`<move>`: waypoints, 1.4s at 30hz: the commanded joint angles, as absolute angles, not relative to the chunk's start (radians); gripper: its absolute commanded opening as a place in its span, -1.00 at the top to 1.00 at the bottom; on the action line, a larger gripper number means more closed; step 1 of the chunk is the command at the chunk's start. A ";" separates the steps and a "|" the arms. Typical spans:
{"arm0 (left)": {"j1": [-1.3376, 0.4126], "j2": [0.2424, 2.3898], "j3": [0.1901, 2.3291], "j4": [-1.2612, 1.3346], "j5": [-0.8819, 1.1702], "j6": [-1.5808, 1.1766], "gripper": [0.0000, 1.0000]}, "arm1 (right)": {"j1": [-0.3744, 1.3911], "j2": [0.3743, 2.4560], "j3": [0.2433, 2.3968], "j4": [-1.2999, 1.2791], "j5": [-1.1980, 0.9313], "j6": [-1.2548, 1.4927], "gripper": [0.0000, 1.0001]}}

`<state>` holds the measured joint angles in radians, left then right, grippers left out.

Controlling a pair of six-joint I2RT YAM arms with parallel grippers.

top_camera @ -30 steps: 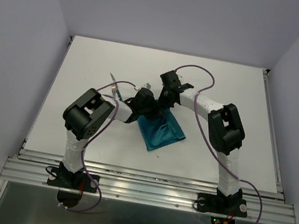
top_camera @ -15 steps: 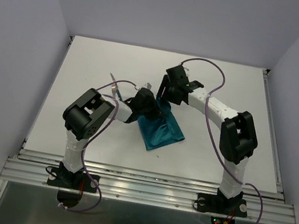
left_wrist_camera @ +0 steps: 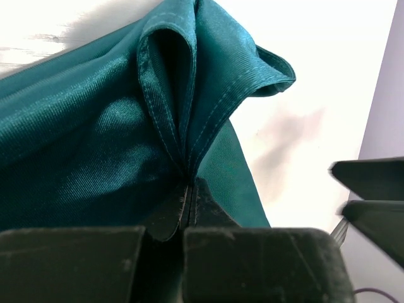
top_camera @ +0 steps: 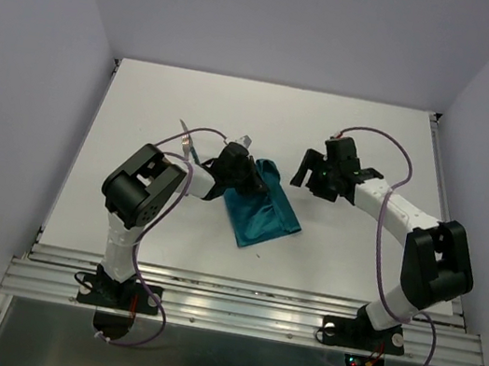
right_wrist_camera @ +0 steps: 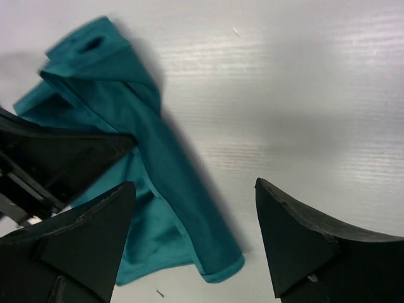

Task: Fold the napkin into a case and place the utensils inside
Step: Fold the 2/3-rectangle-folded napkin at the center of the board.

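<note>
Left wrist: the glossy teal napkin is bunched, clamped by the closed left pincer. The right pincer is spread, empty.

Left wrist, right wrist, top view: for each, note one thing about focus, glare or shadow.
Left wrist view: the napkin shows sharp folds, the left gripper pinching them is soft, the table blown white. Right wrist view: the open right gripper is dark and soft-edged; the napkin throws a shadow to its right. Top view: even light, only faint shadows.
</note>
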<state>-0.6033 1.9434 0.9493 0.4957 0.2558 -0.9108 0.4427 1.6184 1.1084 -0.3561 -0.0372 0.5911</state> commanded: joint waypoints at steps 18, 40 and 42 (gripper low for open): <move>-0.581 1.924 1.003 0.437 0.354 -0.793 1.00 | 0.377 1.658 0.818 0.040 -0.509 0.485 -0.43; -0.578 1.861 1.046 0.379 0.385 -0.758 1.00 | 0.408 1.514 0.833 -0.090 -0.273 0.402 0.83; -0.578 1.856 1.051 0.376 0.390 -0.759 1.00 | 0.419 1.513 0.841 -0.110 -0.272 0.394 0.60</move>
<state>-0.5816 1.9244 1.0153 0.3889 0.3759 -0.7822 0.4026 1.5436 0.7975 -0.0612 -0.3225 0.4416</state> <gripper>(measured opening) 0.033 0.113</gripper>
